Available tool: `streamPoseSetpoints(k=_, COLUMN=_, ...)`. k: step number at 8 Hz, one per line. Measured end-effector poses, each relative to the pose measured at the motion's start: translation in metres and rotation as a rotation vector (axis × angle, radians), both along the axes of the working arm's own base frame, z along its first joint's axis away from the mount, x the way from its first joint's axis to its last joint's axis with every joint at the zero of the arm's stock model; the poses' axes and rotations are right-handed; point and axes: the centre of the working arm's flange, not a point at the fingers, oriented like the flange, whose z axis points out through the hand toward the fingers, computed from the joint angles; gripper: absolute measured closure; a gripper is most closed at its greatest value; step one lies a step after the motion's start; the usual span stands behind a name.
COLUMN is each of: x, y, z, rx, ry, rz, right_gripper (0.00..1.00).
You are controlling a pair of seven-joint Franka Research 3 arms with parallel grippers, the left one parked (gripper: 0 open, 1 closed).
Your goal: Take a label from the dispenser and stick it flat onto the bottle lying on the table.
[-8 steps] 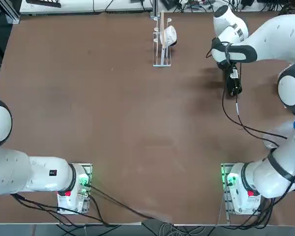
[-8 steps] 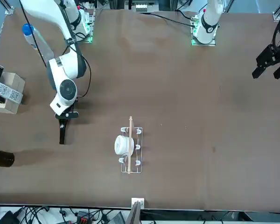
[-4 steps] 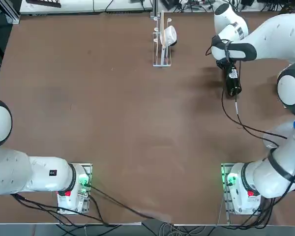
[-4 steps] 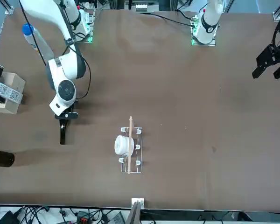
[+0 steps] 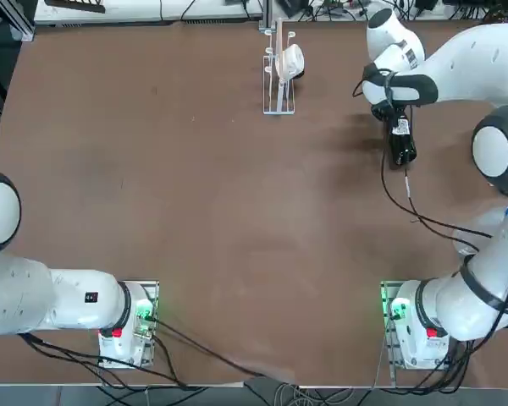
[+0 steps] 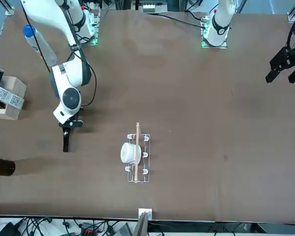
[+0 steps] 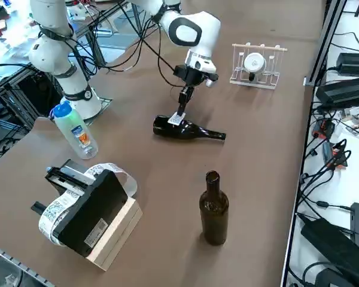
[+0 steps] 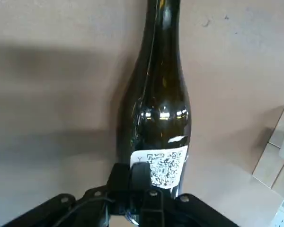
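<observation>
Right hand (image 7: pixel 182 105), closed, presses the small white printed label (image 8: pixel 164 166) onto the lying dark glass wine bottle (image 7: pixel 188 129), centre frame. Hand position barely changed over the last second; the label looks seated, and smoothing flat remains.

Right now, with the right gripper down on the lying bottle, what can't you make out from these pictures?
- Label: its near edge is hidden behind the shut right gripper in the wrist view, so flatness there is unclear; too small in the right side view.
- Lying bottle: mouth cut off by the wrist picture's edge; in the top view the arm covers it.
- Dispenser: cut off by the front view's edge.
</observation>
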Motion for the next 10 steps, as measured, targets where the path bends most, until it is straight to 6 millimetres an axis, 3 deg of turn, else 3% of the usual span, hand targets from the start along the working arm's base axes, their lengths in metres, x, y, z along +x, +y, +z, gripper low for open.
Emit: streamPoseSetpoints(k=10, x=0.0009, y=-0.0002, z=-0.0083, rx=-0.001, ry=0.005, rz=0.0, right_gripper=0.99)
